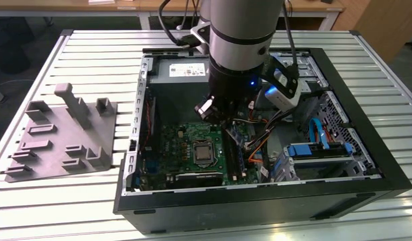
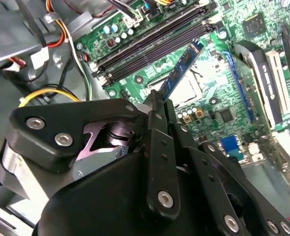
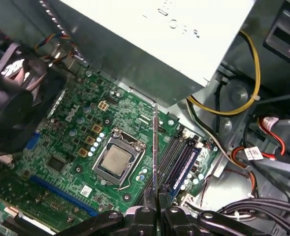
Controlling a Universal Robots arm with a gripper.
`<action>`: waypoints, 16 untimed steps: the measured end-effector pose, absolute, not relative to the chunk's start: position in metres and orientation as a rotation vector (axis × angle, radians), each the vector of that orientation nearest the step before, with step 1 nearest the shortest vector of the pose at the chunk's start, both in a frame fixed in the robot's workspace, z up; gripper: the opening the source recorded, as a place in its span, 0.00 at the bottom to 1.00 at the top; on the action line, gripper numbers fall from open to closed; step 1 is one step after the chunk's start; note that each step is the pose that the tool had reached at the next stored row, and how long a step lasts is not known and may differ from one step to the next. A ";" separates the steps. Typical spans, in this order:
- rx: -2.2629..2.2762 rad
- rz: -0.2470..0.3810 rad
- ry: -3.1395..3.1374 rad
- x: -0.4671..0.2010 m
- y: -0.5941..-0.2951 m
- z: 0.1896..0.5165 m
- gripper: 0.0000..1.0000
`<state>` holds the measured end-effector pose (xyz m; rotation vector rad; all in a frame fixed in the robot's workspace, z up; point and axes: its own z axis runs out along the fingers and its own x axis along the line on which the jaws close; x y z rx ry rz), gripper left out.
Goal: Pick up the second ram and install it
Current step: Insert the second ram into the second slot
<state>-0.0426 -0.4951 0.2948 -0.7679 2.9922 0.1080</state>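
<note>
Your slatted white surface (image 1: 92, 45) carries an open black case (image 1: 367, 150), lying on its side. A grey moulded tray (image 1: 59, 145) sits beside it on the exterior view's left, apart from the case. You see the arm (image 1: 239, 35) reaching straight down into the case, its dark wrist low over the green motherboard (image 1: 186, 145).

In both wrist views your gripper (image 2: 160, 98) (image 3: 155, 194) is clamped narrow on the ram (image 2: 181, 66) (image 3: 155, 147), the fingertips pinching one end of the stick. In the second wrist view the ram is a blue-green strip that reaches away from the fingertips at a slant, and its far end lies against the nearest of the long dark slots (image 2: 154, 49). You cannot tell from there whether it touches that slot.

In the first wrist view you see the ram edge-on, as a thin line running from the fingertips toward the edge of the silver power supply (image 3: 159, 44). That line falls between the CPU socket (image 3: 116, 161) and the slots (image 3: 181, 157), just beside the slots. A black fan (image 3: 12, 108) sits at the far side of the motherboard (image 3: 76, 147) from the slots, and a yellow cable (image 3: 243, 103) curves past the power supply's corner.
</note>
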 end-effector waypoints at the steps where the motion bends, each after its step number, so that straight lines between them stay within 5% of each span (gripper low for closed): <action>1: -0.749 0.108 2.996 -0.043 -0.495 0.295 0.14; 16: -0.478 0.099 3.046 -0.043 -0.495 0.294 0.14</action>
